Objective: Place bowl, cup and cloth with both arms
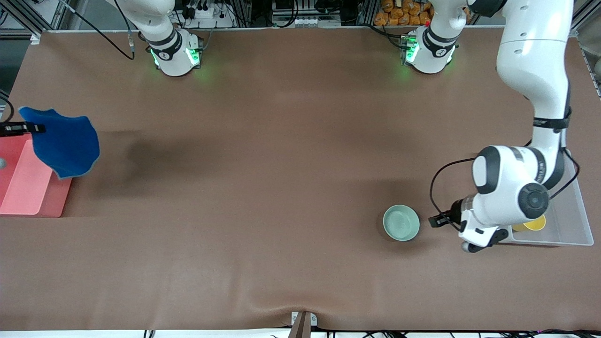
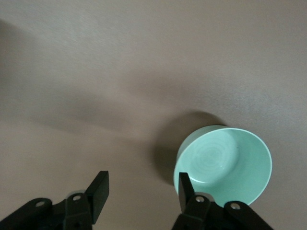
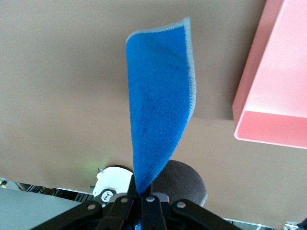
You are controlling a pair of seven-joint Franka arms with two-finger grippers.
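Carrying cloth [image 1: 63,143], right gripper [image 1: 33,127] clamped on it over pink bin [image 1: 28,188]. Left gripper [image 2: 139,191] open beside bowl [image 1: 401,223]. Cup [image 1: 535,224] apparently already in clear tray [image 1: 570,220]; bowl, cloth pending.

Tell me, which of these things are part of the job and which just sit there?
Job:
bowl
cup, in the clear tray
cloth, held by the right gripper
left gripper, fingers open by the bowl

Just there:
pink tray
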